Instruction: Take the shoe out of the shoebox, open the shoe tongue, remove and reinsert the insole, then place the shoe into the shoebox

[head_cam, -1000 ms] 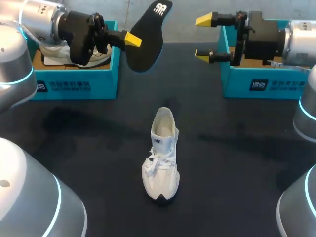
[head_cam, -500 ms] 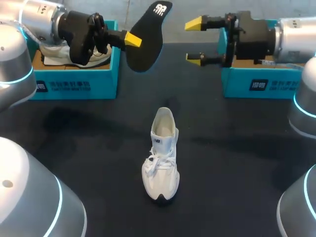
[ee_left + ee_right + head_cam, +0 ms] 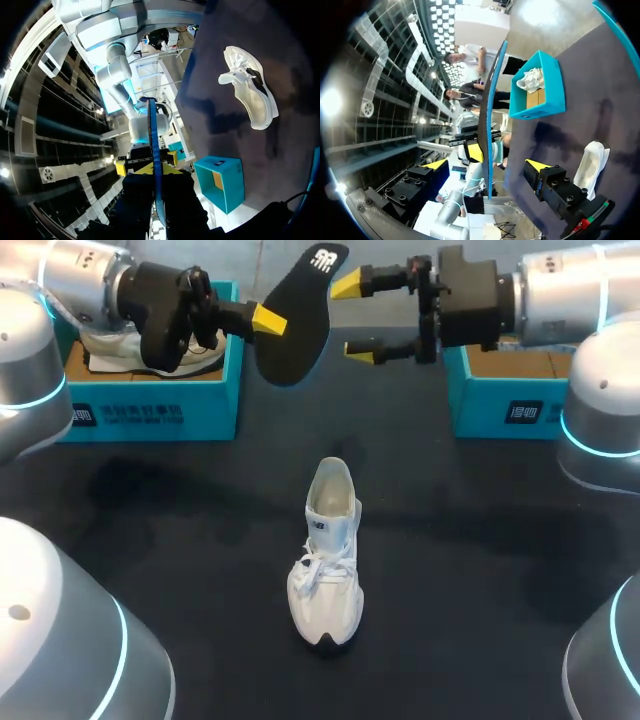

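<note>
Overhead view of a dark desk [image 3: 480, 540] with two robot arms reaching in from either side. The left end effector [image 3: 268, 320] is closed on a black insole [image 3: 300, 315], gripping it at one edge and holding it up in the air above the far part of the desk. From the left wrist, the insole [image 3: 155, 165] appears edge-on, pinched between the fingers. The right end effector [image 3: 356, 318] is wide open and holds nothing. Its yellow tips sit just beside the insole's other edge without touching it, and from the right wrist the insole [image 3: 487, 125] lines up with the gap between the fingers. A white shoe [image 3: 325, 555] stands upright alone in the middle of the desk, well below both end effectors. A teal shoebox [image 3: 150, 400] at the far left holds another white shoe [image 3: 110, 340]. A second teal shoebox [image 3: 510, 405] sits at the far right.
</note>
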Robot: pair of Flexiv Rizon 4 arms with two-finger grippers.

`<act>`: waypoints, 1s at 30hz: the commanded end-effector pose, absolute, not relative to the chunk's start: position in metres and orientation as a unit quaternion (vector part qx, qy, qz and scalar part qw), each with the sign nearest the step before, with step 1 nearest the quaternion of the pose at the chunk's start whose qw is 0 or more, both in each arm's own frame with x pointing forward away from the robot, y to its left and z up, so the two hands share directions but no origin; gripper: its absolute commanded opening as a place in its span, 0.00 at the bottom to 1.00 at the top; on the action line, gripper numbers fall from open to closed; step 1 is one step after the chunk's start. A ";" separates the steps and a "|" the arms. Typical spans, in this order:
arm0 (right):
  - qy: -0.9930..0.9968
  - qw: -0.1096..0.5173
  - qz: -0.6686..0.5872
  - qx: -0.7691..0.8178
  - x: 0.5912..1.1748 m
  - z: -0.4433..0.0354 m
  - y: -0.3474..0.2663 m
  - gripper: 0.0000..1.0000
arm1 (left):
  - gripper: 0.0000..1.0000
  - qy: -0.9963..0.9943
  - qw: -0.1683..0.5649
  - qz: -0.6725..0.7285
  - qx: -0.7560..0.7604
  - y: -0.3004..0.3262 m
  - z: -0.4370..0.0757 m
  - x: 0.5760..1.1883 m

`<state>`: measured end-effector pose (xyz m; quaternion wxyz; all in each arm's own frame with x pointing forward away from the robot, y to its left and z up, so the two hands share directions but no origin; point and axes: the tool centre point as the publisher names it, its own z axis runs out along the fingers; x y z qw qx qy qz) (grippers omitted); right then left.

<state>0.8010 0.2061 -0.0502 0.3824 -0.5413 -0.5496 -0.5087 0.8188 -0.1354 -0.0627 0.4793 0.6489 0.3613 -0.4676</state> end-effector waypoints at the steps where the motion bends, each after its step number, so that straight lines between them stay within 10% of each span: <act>1: -0.552 0.375 -0.507 -0.545 0.801 -0.051 0.227 1.00 | 0.00 0.360 0.480 -0.468 0.649 -0.136 -0.063 0.819; 5: -0.557 0.372 -0.508 -0.542 0.799 -0.051 0.240 0.96 | 0.00 0.360 0.480 -0.468 0.649 -0.136 -0.063 0.819; 13: -0.549 0.367 -0.521 -0.541 0.791 -0.061 0.256 0.59 | 0.00 0.360 0.480 -0.468 0.649 -0.136 -0.063 0.819; 30: -0.542 0.337 -0.543 -0.546 0.788 -0.060 0.263 0.52 | 0.00 0.360 0.480 -0.468 0.649 -0.136 -0.063 0.819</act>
